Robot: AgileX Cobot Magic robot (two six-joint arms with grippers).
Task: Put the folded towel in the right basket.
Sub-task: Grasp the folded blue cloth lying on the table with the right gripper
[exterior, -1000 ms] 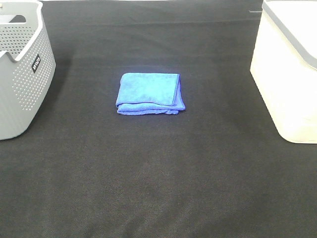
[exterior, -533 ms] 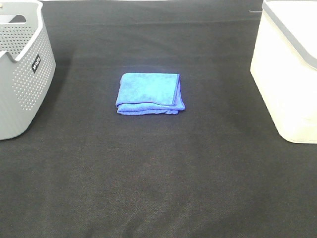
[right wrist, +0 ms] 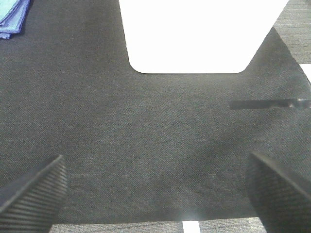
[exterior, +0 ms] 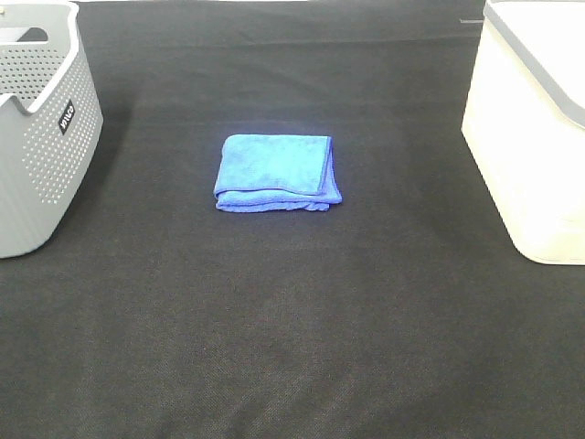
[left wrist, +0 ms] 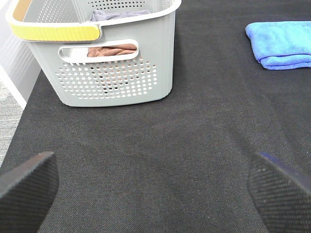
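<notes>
Towel (exterior: pixel 277 172): blue, folded into a flat rectangle of several layers. It lies on the table near the middle of the exterior view, between the two baskets and well apart from both. Stacked edges face the near side and nothing touches it.

Right basket (exterior: pixel 530 128): white, smooth-walled, with a grey rim, standing at the right edge of the table. Its inside is not visible in any view.

Left basket (exterior: pixel 41 128): grey, with perforated walls and a small black label (exterior: pixel 66 118) on the side facing the towel. It stands at the left edge of the table.

Left basket contents: a brown cloth (left wrist: pixel 114 49) shows through the handle slot, and a grey cloth (left wrist: pixel 119 14) shows above the rim.

Left basket handle: a yellow grip (left wrist: pixel 58 33) runs along the top of one end.

Table cover (exterior: pixel 292 320): black woven fabric over the whole work surface.

Left gripper (left wrist: pixel 155 189): out of the exterior view. It hangs above bare table cover, with the left basket ahead and the towel off to one side. Its two ribbed black fingers (left wrist: pixel 26 187) are spread wide and hold nothing.

Right gripper (right wrist: pixel 155 194): out of the exterior view. It hangs above bare table cover facing the wall of the right basket, with a corner of the towel at the frame edge. Its ribbed fingers (right wrist: pixel 34 194) are spread wide and hold nothing.

Strip (right wrist: pixel 269 103): thin, dark and shiny, lying on the table cover near the right basket. What it is cannot be told.

Floor (left wrist: pixel 9 107): grey, showing beyond the table edge beside the left basket.
</notes>
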